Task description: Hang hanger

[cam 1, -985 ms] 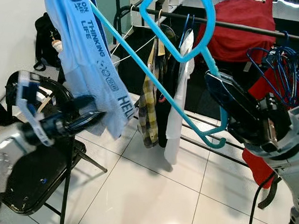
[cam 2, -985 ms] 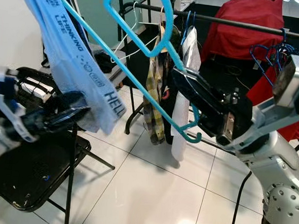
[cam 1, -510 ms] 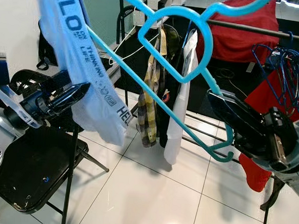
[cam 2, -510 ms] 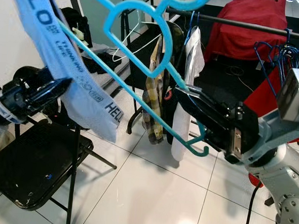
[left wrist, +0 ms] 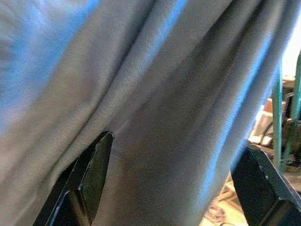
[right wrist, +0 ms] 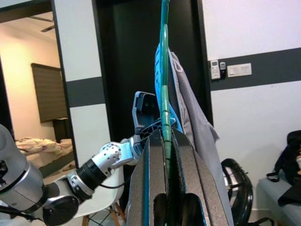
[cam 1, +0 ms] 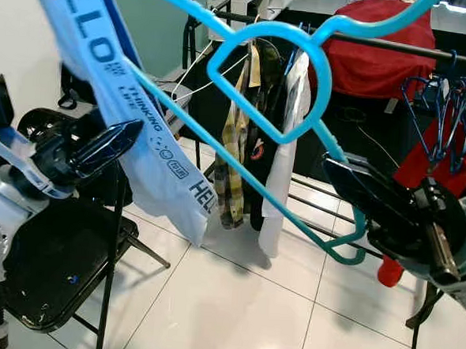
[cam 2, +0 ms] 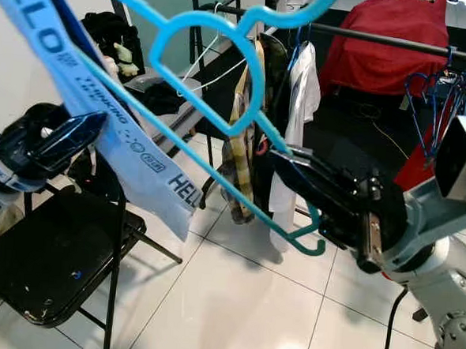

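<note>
Hanger (cam 1: 243,135) pinched at its lower end in right claw (cam 1: 351,178).

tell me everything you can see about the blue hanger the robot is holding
The hanger is thin turquoise plastic with a rounded loop near its middle and an upturned hook at its lower end. It is tilted steeply, its long bar running down from upper left to lower right. The right gripper is shut on its lower part, the bar pinched edge-on between the fingers in the right wrist view. A light blue printed shirt drapes over its upper arm, where the left gripper sits open against the cloth. It hangs on nothing yet, in front of the clothes rail.
</note>
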`<state>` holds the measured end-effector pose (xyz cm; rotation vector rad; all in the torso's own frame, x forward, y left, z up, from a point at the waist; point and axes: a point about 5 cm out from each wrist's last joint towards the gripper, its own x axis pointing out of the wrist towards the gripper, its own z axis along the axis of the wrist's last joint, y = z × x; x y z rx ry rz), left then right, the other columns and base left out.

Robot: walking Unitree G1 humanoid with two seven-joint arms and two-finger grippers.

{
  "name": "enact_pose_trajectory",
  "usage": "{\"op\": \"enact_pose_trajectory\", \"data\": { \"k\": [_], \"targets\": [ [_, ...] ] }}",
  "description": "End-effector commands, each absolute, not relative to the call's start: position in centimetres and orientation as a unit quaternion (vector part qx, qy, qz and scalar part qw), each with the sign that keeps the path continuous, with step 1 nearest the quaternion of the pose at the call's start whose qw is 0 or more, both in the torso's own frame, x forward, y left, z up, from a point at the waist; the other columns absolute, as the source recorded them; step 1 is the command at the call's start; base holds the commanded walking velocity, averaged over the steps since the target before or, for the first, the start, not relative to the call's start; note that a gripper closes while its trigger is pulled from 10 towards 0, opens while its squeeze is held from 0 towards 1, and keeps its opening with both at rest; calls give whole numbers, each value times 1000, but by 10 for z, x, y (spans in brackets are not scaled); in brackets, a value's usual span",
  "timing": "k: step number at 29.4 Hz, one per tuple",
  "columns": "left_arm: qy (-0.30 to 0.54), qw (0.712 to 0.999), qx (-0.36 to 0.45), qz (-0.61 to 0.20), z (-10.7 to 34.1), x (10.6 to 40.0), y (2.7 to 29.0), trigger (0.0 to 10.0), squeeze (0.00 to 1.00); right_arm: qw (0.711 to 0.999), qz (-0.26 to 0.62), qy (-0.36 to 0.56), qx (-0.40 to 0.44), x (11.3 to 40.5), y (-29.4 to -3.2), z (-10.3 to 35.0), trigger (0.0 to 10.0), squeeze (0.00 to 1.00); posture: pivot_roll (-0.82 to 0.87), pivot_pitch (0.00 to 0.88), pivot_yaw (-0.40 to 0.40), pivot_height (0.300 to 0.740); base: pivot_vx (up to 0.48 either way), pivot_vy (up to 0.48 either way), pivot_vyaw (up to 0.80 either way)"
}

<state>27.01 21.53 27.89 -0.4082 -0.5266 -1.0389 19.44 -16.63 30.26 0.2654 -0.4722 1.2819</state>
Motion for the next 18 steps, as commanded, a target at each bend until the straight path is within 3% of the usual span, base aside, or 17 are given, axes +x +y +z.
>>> {"op": "enact_pose_trajectory", "data": {
  "k": [1, 3, 4, 5, 6, 13, 18],
  "targets": [
    [-246, 808, -196, -499, 281, 269, 208, 10000, 0, 756, 607, -216, 117, 189, -162, 303, 10000, 0, -79, 104, 76, 740, 0, 0, 0],
    [-243, 804, -204, -504, 279, 270, 203, 10000, 0, 756, 608, -214, 117, 189, -161, 302, 10000, 0, -82, 100, 75, 740, 0, 0, 0],
    [-241, 801, -208, -507, 278, 270, 200, 4941, 0, 756, 608, -212, 117, 189, -161, 301, 10000, 0, -82, 100, 75, 740, 0, 0, 0],
    [-241, 798, -212, -510, 278, 271, 198, 4941, 0, 759, 605, -210, 115, 189, -161, 301, 10000, 0, -85, 96, 76, 740, 0, 0, 0],
    [-241, 798, -214, -509, 278, 271, 199, 0, 0, 769, 596, -205, 108, 191, -163, 299, 10000, 0, -85, 96, 76, 740, 0, 0, 0],
    [-239, 813, -201, -492, 278, 275, 205, 0, 0, 796, 569, -187, 88, 195, -171, 293, 10000, 0, -86, 91, 77, 740, 0, 0, 0],
    [-225, 854, -151, -444, 275, 284, 218, 0, 0, 825, 540, -153, 58, 194, -186, 285, 10000, 0, -92, 91, 79, 740, 0, 0, 0]
  ]
}}
